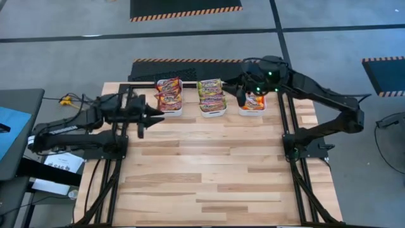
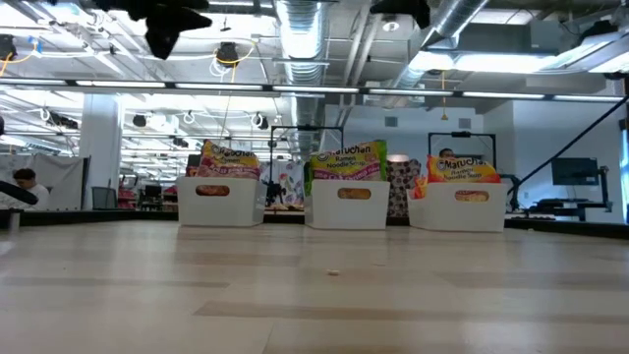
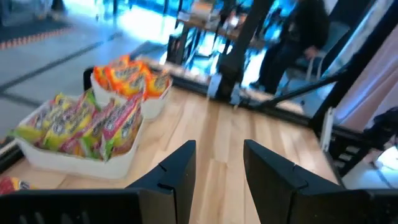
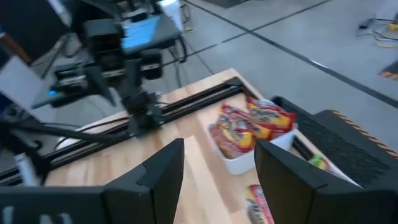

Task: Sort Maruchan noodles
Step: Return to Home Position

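Observation:
Maruchan noodles fill three white bins in a row along the table's far edge. Maroon-edged packets [image 1: 168, 92] stand in the left bin [image 2: 220, 200], green-edged ones [image 1: 211, 95] in the middle bin [image 2: 346, 205], and orange-edged ones [image 1: 252, 101] in the right bin [image 2: 459, 207]. My left gripper [image 1: 154, 116] is raised above the table, just near of the left bin. It is open with nothing between its fingers [image 3: 219, 168]. High over the gap between the middle and right bins, my right gripper [image 1: 242, 97] is also open and empty [image 4: 219, 168].
Bare wooden tabletop [image 1: 209, 171] stretches from the bins to the near edge. Black frame rails [image 1: 288, 126] run along the table's sides and far edge. The room beyond the table holds desks, equipment and a person [image 3: 305, 31].

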You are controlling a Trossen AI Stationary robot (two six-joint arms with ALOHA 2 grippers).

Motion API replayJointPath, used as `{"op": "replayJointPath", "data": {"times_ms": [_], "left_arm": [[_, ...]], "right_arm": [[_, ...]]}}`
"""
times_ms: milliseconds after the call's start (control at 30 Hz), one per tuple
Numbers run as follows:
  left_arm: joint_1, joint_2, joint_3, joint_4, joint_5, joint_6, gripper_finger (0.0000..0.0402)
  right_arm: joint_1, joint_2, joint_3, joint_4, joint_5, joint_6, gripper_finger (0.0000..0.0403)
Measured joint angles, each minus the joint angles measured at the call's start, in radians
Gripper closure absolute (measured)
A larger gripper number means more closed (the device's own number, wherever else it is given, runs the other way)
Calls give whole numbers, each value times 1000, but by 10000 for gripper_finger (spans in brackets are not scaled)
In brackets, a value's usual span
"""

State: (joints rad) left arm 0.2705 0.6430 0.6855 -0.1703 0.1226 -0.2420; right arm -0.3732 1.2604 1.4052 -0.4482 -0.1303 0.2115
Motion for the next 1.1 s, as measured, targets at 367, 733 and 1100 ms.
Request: {"op": "replayJointPath", "data": {"times_ms": [367, 733, 1100], "left_arm": [[-50, -386, -292, 31, -98, 9, 281], [-55, -620, -516, 23, -216, 30, 281], [-54, -638, -610, 7, -279, 9, 281]], "right_arm": [[79, -20, 0, 76, -2, -1, 182], [50, -66, -1, 144, -1, -2, 182], [4, -260, 0, 56, 0, -75, 182]]}}
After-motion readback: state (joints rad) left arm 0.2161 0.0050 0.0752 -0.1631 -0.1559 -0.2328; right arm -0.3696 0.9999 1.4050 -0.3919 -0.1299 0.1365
